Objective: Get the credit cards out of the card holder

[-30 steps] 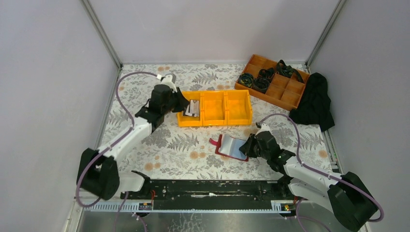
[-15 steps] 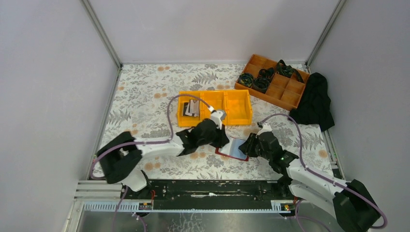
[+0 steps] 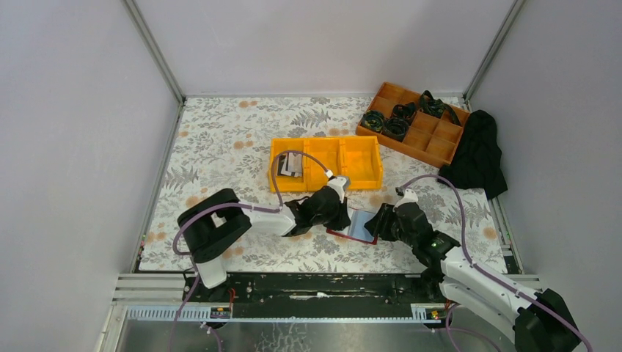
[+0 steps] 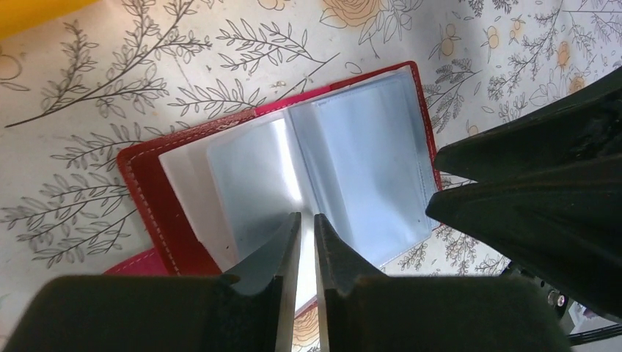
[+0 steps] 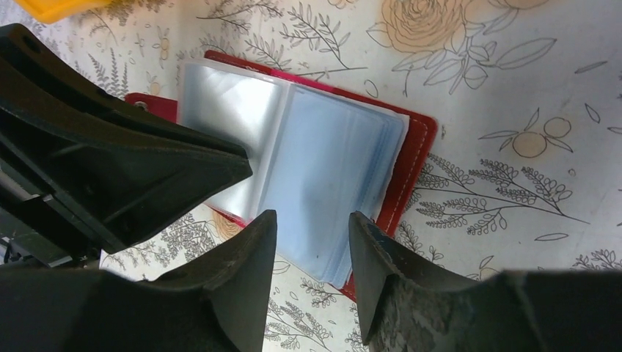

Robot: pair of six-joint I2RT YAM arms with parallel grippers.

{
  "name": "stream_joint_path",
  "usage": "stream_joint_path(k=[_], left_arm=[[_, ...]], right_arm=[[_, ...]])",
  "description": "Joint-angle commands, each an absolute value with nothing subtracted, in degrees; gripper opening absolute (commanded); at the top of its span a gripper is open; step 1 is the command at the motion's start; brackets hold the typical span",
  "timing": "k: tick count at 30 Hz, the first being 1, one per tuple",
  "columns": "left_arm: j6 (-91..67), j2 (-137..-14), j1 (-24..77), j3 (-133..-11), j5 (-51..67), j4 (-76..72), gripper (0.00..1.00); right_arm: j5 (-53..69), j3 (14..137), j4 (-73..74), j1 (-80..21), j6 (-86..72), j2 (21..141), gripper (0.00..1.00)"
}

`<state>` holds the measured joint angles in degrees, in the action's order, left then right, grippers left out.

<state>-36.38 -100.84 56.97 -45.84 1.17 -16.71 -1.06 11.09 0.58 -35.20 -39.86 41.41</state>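
The red card holder (image 3: 361, 227) lies open on the table, its blue-grey clear sleeves facing up; it also shows in the left wrist view (image 4: 352, 154) and the right wrist view (image 5: 323, 161). No card shows in the visible sleeves. Grey-white and black credit cards (image 3: 291, 163) lie in the left compartment of the yellow bin (image 3: 359, 180). My left gripper (image 3: 342, 213) (image 4: 306, 218) hovers over the holder's left page, its jaws a thin slit apart with nothing between them. My right gripper (image 3: 381, 220) (image 5: 312, 220) is open over the holder's right edge.
An orange divided tray (image 3: 433, 147) with black coiled items stands at the back right, and a black cloth (image 3: 477, 154) lies beside it. Grey walls close in the floral table (image 3: 220, 139) on three sides.
My left arm swung from the yellow bin's left compartment down and right to the holder's left page. My right gripper stayed at the holder's right edge.
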Motion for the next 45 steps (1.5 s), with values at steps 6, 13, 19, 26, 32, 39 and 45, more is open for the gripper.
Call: stream_joint_path(k=[6, 13, 19, 26, 32, 39, 45], left_arm=[[-37.2, -104.0, 57.2, -48.1, 3.3, -22.7, 0.18], [-37.6, -104.8, 57.2, -47.6, 4.1, -23.3, 0.18], [-37.9, -105.5, 57.1, -47.3, 4.6, -24.2, 0.18], [-37.8, -105.1, 57.1, -47.0, 4.4, -24.5, 0.18], [-37.8, -105.6, 57.1, -47.0, 4.2, -24.1, 0.18], [-37.3, -104.6, 57.1, -47.0, 2.6, -22.3, 0.17], [-34.0, -97.1, 57.1, -45.4, -4.0, -15.9, 0.18]], right_arm=[[-2.3, 10.8, -1.9, -34.8, -41.9, 44.4, 0.41], [0.0, 10.6, -6.2, -34.9, -41.9, 49.1, 0.34], [1.5, 10.7, -8.3, -34.8, -42.3, 49.5, 0.33], [3.2, 12.7, -8.7, -34.8, -42.3, 48.7, 0.31], [4.8, 13.7, -9.3, -34.8, -42.4, 49.7, 0.31], [5.8, 14.3, -10.5, -34.8, -42.9, 50.2, 0.31], [5.8, 16.0, -10.9, -34.8, -42.3, 51.4, 0.31]])
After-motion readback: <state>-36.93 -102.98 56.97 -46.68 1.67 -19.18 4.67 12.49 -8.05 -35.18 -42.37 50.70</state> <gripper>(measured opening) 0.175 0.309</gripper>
